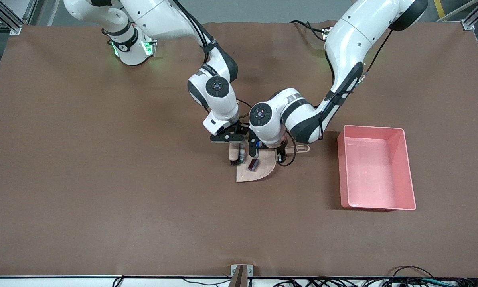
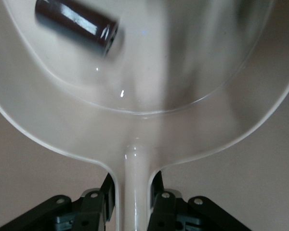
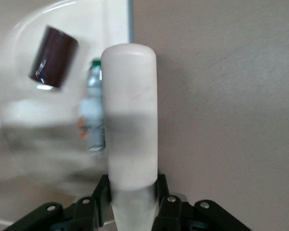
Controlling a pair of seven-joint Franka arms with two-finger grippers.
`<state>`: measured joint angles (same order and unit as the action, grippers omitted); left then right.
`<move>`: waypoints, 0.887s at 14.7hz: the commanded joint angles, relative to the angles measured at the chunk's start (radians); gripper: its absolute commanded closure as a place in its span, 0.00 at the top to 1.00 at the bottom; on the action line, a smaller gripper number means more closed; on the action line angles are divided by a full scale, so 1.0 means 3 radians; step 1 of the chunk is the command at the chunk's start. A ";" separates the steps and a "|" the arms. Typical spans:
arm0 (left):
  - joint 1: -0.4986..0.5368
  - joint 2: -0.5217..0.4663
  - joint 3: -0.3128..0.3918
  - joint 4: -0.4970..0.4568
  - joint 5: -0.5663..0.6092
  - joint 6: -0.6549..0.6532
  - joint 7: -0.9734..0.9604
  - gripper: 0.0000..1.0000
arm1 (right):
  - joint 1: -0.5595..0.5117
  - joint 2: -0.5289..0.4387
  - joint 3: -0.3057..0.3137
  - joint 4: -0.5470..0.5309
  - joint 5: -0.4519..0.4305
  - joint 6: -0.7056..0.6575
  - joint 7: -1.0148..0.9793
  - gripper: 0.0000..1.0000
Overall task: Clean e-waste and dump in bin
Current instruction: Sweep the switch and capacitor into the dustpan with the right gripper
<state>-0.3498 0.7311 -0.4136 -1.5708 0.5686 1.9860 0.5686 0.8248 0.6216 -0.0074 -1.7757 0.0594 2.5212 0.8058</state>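
A beige dustpan (image 1: 259,172) lies at mid-table with its handle (image 1: 299,149) toward the pink bin (image 1: 372,127). My left gripper (image 1: 281,154) (image 2: 133,186) is shut on that handle. The e-waste's dark brown-black block (image 1: 254,164) (image 2: 77,26) (image 3: 53,57) rests inside the pan (image 2: 149,62). The white component with orange and green parts (image 1: 242,153) (image 3: 92,115) lies at the pan's open edge, right beside a small beige brush (image 1: 234,152) (image 3: 130,120). My right gripper (image 1: 233,144) (image 3: 132,188) is shut on the brush, which stands at that edge of the pan.
The bin stands toward the left arm's end of the table, a short way from the dustpan's handle. Brown mat (image 1: 103,179) covers the whole table. Cables (image 1: 402,281) run along the table edge nearest the front camera.
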 commanded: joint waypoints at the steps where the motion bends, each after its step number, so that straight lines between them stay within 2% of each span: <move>1: -0.0041 0.0130 0.0003 0.0133 0.0068 -0.0024 -0.0070 0.00 | 0.0093 0.0106 -0.0011 0.0182 0.0068 -0.0023 0.0014 0.01; 5: -0.0036 0.0130 0.0003 0.0128 0.0068 -0.0024 -0.0080 0.00 | 0.0155 0.0147 -0.0016 0.0315 0.0206 -0.0049 0.0009 0.01; 10: 0.0010 0.0115 0.0003 0.0128 0.0083 0.0012 -0.0239 0.00 | -0.0044 -0.0011 -0.0077 0.0325 0.0145 -0.0575 -0.0083 0.01; 13: 0.0026 0.0104 0.0003 0.0118 0.0068 0.0216 -0.0412 0.00 | -0.0350 -0.0245 -0.0118 0.0320 0.0144 -0.1059 -0.0614 0.01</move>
<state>-0.3452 0.7361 -0.4125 -1.5647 0.5686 2.0113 0.4855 0.7962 0.6236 -0.0518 -1.6656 0.1013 2.3049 0.7149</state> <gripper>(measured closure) 0.670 0.577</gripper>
